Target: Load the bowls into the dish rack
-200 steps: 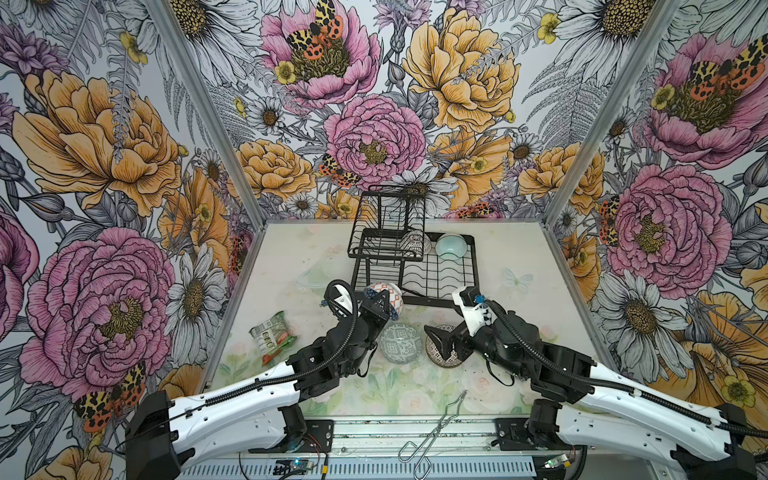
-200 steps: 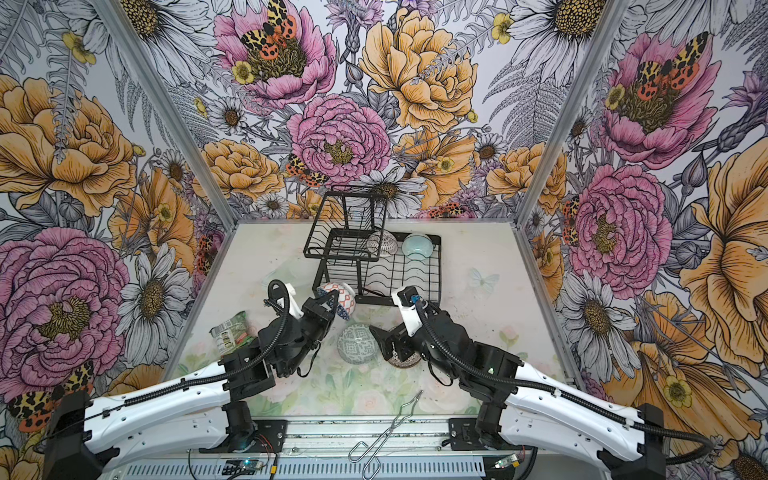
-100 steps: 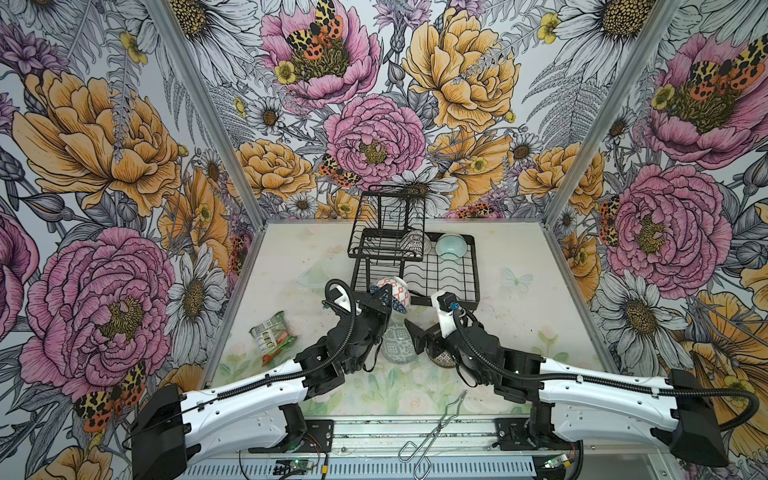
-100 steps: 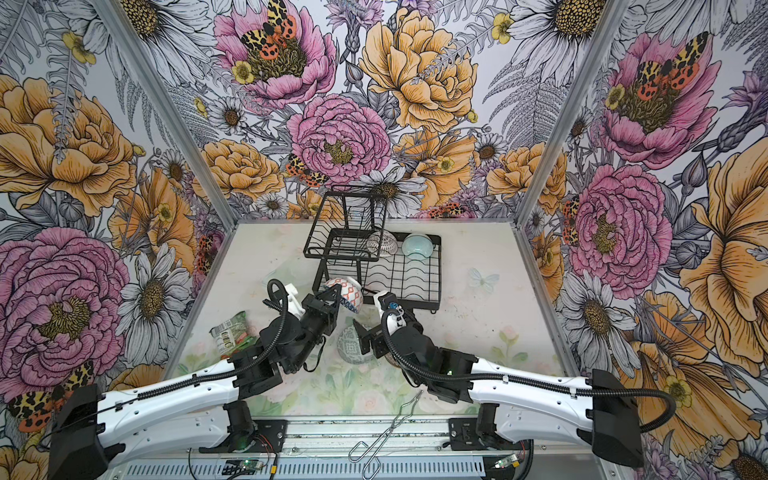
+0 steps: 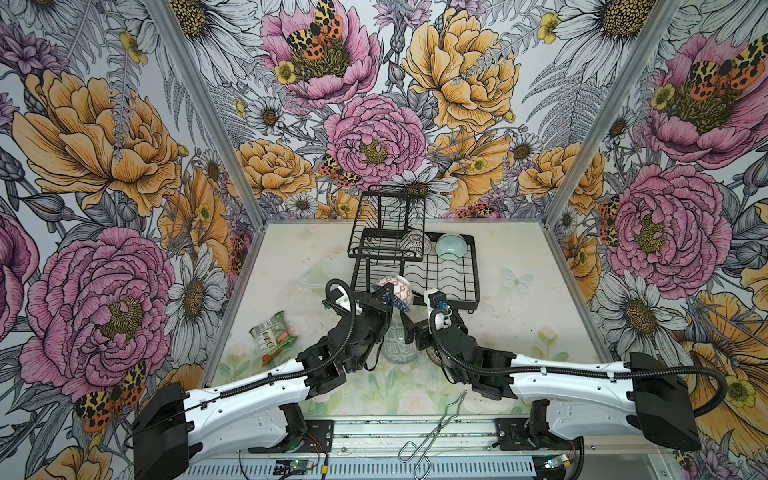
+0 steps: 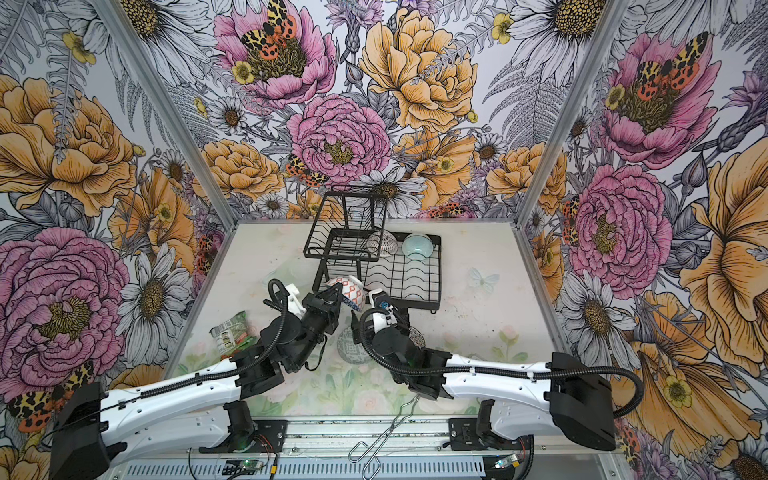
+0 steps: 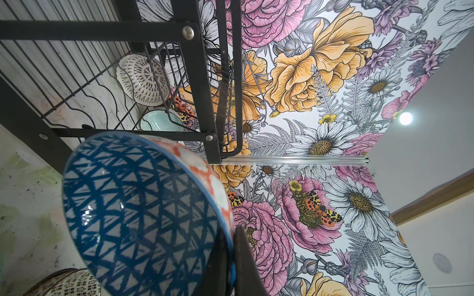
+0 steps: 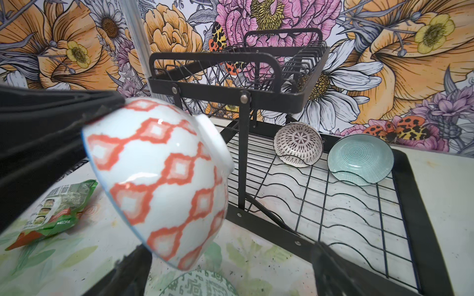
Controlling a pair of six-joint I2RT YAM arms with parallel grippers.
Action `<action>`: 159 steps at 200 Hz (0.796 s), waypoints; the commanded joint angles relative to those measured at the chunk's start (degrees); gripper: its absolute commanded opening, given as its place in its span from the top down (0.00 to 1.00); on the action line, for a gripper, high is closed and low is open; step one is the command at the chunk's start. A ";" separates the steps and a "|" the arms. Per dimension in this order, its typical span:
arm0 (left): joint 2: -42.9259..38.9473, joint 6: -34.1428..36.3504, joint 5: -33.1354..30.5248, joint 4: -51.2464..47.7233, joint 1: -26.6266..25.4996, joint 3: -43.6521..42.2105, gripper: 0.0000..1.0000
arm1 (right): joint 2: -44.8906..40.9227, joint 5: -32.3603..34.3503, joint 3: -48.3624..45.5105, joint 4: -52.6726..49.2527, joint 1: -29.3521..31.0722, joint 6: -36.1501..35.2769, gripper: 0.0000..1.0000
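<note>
The left gripper (image 5: 383, 296) is clamped on the rim of a tilted orange-diamond bowl (image 5: 397, 291), held off the table, with the dish rack (image 5: 473, 270) at its 1 o'clock. The right gripper (image 5: 412, 332) stands wide and empty, with the held bowl at its 11 o'clock and a grey-green bowl (image 5: 395, 351) on the table at its 7 o'clock. In the rack's base tray a dotted bowl (image 5: 413, 243) and a mint bowl (image 5: 451, 248) lean side by side at the 12 o'clock edge, and what seems to be another bowl (image 6: 415, 334) sits mostly hidden under the right arm.

Dish rack (image 5: 475, 270) ctr-rear, 2 bowls (image 5: 452, 246) inside; packet (image 5: 272, 337) left, tongs (image 5: 436, 428) front.
</note>
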 commanded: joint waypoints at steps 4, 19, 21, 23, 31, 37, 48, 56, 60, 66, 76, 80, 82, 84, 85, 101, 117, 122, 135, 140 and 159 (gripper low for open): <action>-0.15 -1.19 1.65 4.04 0.07 1.00 1.00 | 2.23 5.77 1.50 6.34 0.46 0.87 0.06; -0.30 -1.16 1.67 4.13 -0.46 0.98 1.00 | 3.20 6.50 2.02 7.37 0.52 -0.18 0.08; -0.27 -1.14 1.58 4.16 -0.58 1.03 1.00 | 3.30 6.71 2.19 7.37 0.57 -0.28 0.09; -0.30 -1.13 1.58 4.04 -0.66 1.06 1.00 | 3.44 6.88 2.29 7.39 0.62 -0.31 0.09; -0.28 -1.22 1.40 4.00 -0.92 1.17 1.00 | 4.01 7.29 2.74 7.76 0.78 -1.04 0.11; -0.10 -1.40 1.46 4.05 -1.03 1.24 1.00 | 4.45 7.58 3.13 8.01 0.87 -1.65 0.13; 0.01 -1.43 1.47 4.06 -1.21 1.33 1.00 | 4.95 7.84 3.62 8.18 1.10 -2.35 0.15; 0.13 -1.56 1.56 4.05 -1.32 1.40 1.00 | 5.32 7.99 3.85 8.61 1.16 -3.09 0.18; 0.16 -1.64 1.55 4.05 -1.38 1.42 1.00 | 5.43 8.00 3.92 8.82 1.22 -3.36 0.19; 0.24 -1.72 1.55 4.02 -1.47 1.49 1.00 | 5.68 8.17 4.07 9.10 1.36 -3.89 0.21; 0.42 -1.92 1.65 4.06 -1.55 1.42 1.00 | 6.06 8.46 4.50 9.24 1.49 -4.50 0.25; 0.45 -1.92 1.66 4.03 -1.56 1.42 1.00 | 6.16 8.53 4.59 9.24 1.53 -4.64 0.26; 0.45 -1.92 1.74 4.01 -1.56 1.42 1.00 | 6.17 8.54 4.68 9.24 1.52 -4.78 0.27; 0.51 -1.92 1.78 4.07 -1.69 1.49 1.00 | 6.29 8.54 4.72 9.29 1.50 -4.86 0.27; 0.48 -1.92 1.80 4.08 -1.71 1.50 1.00 | 6.30 8.50 4.81 9.31 1.49 -4.92 0.28; 0.56 -1.93 1.86 4.06 -1.81 1.64 1.00 | 6.63 8.68 5.13 9.33 1.67 -5.63 0.32; 0.59 -2.01 1.94 4.08 -1.94 1.60 1.00 | 6.86 9.03 5.51 9.33 1.88 -6.51 0.35; 0.56 -2.01 1.94 4.00 -1.96 1.60 1.00 | 6.88 9.02 5.52 9.33 1.94 -6.69 0.36; 0.53 -2.11 1.85 4.06 -2.11 1.60 1.00 | 6.77 8.92 5.61 9.28 1.99 -6.99 0.44; 0.53 -2.13 1.74 4.09 -2.09 1.61 1.00 | 6.73 8.85 5.61 9.28 1.94 -7.08 0.49; 0.56 -2.03 1.80 4.02 -2.41 1.77 1.00 | 6.59 8.89 5.74 9.34 2.00 -7.57 0.55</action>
